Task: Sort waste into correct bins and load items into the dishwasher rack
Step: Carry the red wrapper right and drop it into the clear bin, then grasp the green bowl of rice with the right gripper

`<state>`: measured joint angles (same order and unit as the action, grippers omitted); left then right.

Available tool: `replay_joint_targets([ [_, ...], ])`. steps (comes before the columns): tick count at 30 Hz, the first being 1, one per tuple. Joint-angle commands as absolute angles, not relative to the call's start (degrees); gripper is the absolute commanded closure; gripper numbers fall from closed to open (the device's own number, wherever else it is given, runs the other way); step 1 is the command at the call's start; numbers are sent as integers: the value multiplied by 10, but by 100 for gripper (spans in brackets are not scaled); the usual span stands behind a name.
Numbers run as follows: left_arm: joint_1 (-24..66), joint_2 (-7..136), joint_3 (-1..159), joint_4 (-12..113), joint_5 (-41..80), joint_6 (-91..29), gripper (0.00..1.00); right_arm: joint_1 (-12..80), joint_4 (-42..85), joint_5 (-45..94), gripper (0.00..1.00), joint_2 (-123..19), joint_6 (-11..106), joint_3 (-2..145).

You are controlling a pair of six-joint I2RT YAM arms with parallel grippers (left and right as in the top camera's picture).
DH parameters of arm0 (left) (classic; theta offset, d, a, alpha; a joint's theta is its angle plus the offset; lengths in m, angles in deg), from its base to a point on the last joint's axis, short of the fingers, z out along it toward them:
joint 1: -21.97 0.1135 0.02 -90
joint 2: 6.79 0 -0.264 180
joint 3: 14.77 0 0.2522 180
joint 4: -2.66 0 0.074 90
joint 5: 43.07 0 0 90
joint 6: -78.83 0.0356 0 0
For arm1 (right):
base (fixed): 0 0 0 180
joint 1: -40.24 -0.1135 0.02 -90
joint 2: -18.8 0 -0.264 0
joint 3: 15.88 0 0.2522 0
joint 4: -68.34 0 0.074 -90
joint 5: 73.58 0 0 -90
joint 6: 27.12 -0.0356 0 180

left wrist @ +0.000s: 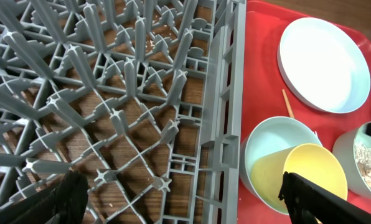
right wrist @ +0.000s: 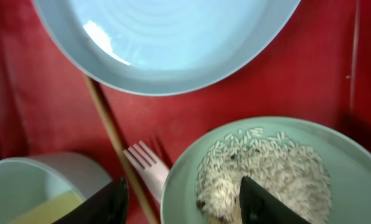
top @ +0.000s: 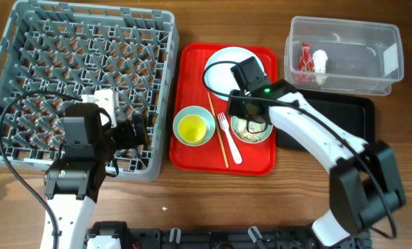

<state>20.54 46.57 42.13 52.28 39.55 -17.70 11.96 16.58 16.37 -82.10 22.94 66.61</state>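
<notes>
Large grey plastic peg rack (top: 81,76): upright pegs everywhere, my left gripper (left wrist: 182,190) fits only between rows. Rack wall stands just beside big flat red tray (top: 192,55), slot too narrow. Tray crowded: round white plate (top: 227,66), pale mint bowl (top: 180,131) holding small yellow cup (top: 194,128), wooden chopsticks (top: 218,131), white plastic fork (top: 231,142), second mint bowl (top: 263,135), all close. Bare wooden table (top: 213,200) before tray is free. My right arm (top: 310,131) lies over flat black tray (top: 357,111).

Wooden table (top: 399,228), brown grain, evenly lit; no walls or floor visible.
</notes>
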Motion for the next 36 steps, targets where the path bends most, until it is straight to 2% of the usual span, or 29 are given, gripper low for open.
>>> replay_joint_targets([
  [1, 208, 466, 430, 521, 391, -180, 0, 118, 186, 167, 43, -871, 202, 660],
  [4, 208, 466, 430, 521, 391, -180, 0, 118, 209, 173, 44, -889, 189, 660],
  [8, 208, 466, 430, 521, 391, -180, 0, 118, 209, 173, 60, -889, 178, 659],
  [10, 208, 466, 430, 521, 391, -180, 0, 117, 199, 173, 62, -891, 176, 656],
  [13, 208, 466, 430, 521, 391, -180, 0, 116, 198, 183, 71, -907, 173, 656],
  [18, 208, 466, 430, 521, 391, -180, 0, 115, 196, 195, 96, -906, 191, 669],
  [26, 208, 466, 430, 521, 391, -180, 0, 134, 145, 217, 96, -745, 296, 683],
  [29, 208, 466, 430, 520, 391, -180, 0, 208, 129, 318, 96, -732, 352, 683],
  [36, 208, 466, 430, 520, 391, -180, 0, 460, 136, 618, 96, -748, 539, 599],
])
